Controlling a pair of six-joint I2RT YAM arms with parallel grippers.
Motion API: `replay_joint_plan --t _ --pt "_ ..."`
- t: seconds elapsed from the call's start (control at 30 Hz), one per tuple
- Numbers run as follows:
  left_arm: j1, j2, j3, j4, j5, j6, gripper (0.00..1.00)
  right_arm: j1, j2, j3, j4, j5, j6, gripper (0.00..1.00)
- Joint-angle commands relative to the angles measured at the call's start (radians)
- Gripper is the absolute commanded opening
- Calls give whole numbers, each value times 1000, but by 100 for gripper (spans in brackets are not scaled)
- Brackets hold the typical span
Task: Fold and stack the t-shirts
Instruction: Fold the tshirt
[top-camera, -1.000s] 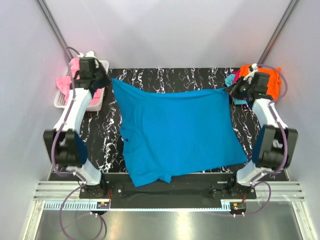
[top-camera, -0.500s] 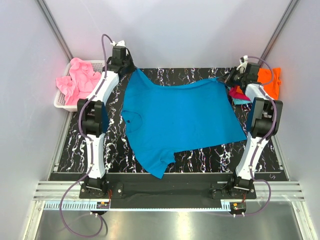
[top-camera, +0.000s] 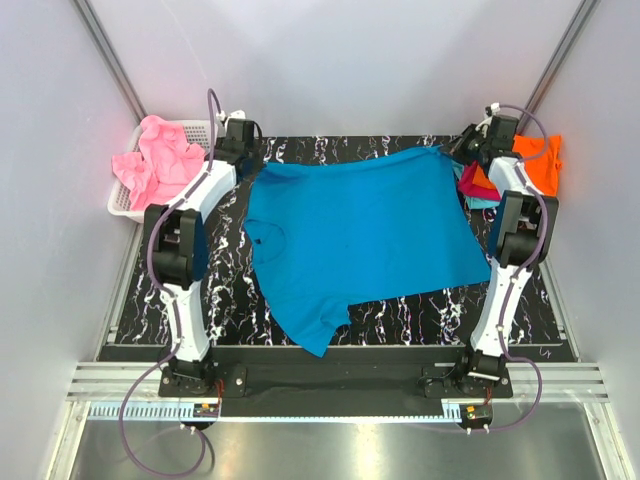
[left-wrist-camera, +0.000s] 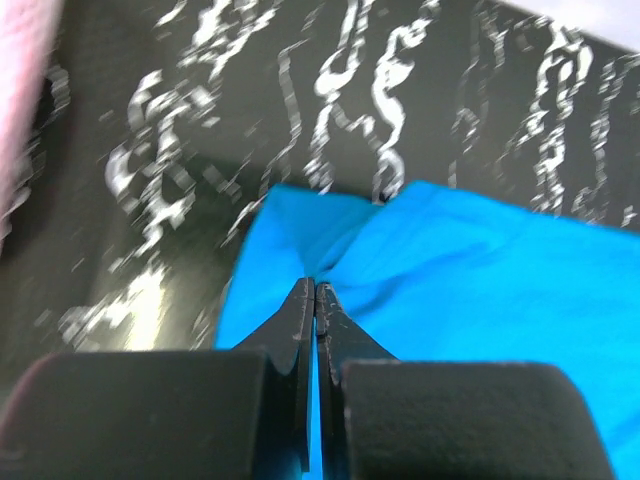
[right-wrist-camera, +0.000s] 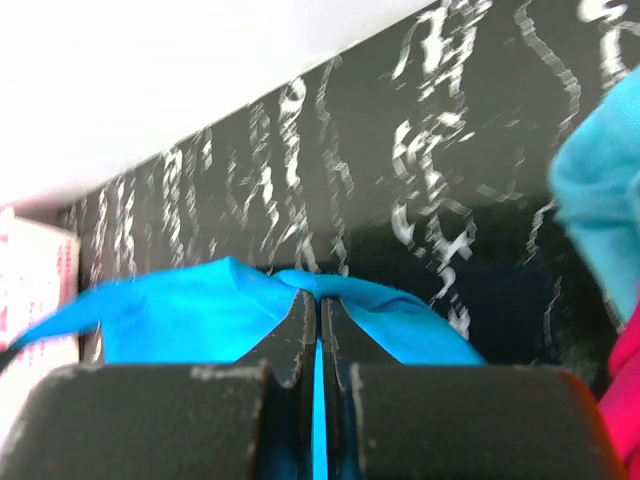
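The teal-blue t-shirt lies spread over the black marbled table, a sleeve hanging toward the near edge. My left gripper is shut on its far left corner, seen as pinched cloth between the closed jaws in the left wrist view. My right gripper is shut on its far right corner. Pink t-shirts fill the white basket at far left. Orange, magenta and light cyan t-shirts lie at far right.
The white mesh basket stands on the table's far left corner. Grey walls close in behind and on both sides. Both arms reach along the table's left and right edges to the far side.
Both grippers have lowered the shirt's far edge at the back of the table. The shirt has gone from lifted and stretched to lying flatter.
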Motion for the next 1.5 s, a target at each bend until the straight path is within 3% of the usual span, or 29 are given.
replay_joint_plan --t 0.0,0.17,0.47,0.9,1.47 --pt "-29 -173 -80 76 -133 13 0 3 63 109 -55 73 62 0" --pt "-34 -259 -176 93 -140 4 0 3 73 123 -71 75 84 0" --pt "-46 -414 -332 111 -88 2 0 3 -19 -18 -71 72 92 0" --pt "-78 -462 -464 82 -69 -25 0 2 -231 -219 -72 168 40 0" --pt "-124 -534 -556 57 -86 -59 0 2 -320 -339 -216 265 70 0"
